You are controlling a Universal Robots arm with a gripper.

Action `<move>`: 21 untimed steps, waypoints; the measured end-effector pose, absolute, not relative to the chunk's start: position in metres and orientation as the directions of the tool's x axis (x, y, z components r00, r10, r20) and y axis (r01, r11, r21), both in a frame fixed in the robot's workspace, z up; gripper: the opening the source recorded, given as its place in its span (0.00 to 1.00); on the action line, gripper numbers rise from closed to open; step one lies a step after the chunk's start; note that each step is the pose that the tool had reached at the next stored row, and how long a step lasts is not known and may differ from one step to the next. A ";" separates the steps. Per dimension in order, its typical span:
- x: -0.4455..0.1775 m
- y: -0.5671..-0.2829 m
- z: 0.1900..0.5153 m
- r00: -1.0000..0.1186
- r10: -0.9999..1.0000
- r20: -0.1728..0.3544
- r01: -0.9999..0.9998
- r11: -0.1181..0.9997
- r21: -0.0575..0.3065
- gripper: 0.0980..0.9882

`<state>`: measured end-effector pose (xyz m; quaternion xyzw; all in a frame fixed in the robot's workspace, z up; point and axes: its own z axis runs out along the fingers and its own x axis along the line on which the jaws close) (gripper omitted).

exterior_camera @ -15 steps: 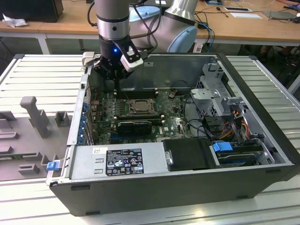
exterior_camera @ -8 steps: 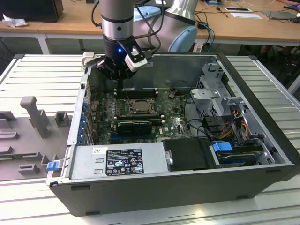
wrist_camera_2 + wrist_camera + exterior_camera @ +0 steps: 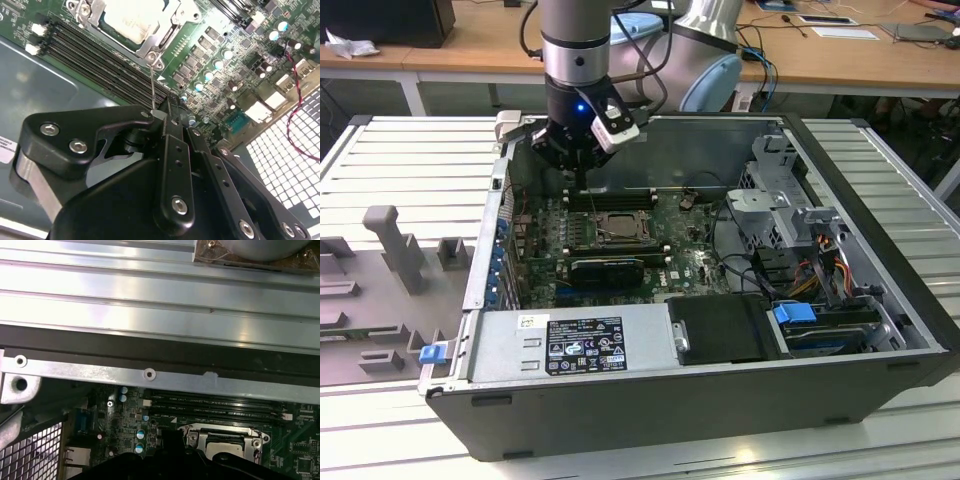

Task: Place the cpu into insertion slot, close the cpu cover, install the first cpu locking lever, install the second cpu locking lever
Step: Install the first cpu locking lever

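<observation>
Cpu cover [image 3: 142, 47] over cpu [image 3: 134, 21]

In the second wrist view the cpu [image 3: 133, 21] and cpu cover [image 3: 148, 48] run off the picture's edge, and the thin lever [image 3: 152, 85] ends hidden between the pinched tips of the gripper [image 3: 160, 116].

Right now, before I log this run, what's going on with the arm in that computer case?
The arm's gripper is down inside the open computer case, closed on a thin wire locking lever at the corner of the insertion slot. The cpu already sits in that slot, with the cpu cover down over its edges.
</observation>
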<state>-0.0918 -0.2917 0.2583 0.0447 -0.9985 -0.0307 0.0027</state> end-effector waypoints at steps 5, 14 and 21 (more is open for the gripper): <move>-0.088 -0.292 0.258 -0.996 -0.089 0.003 -0.089 0.994 0.062 0.01; -0.083 -0.292 0.258 -0.996 -0.090 0.003 -0.089 0.994 0.062 0.01; -0.079 -0.292 0.258 -0.996 -0.089 0.003 -0.089 0.994 0.062 0.01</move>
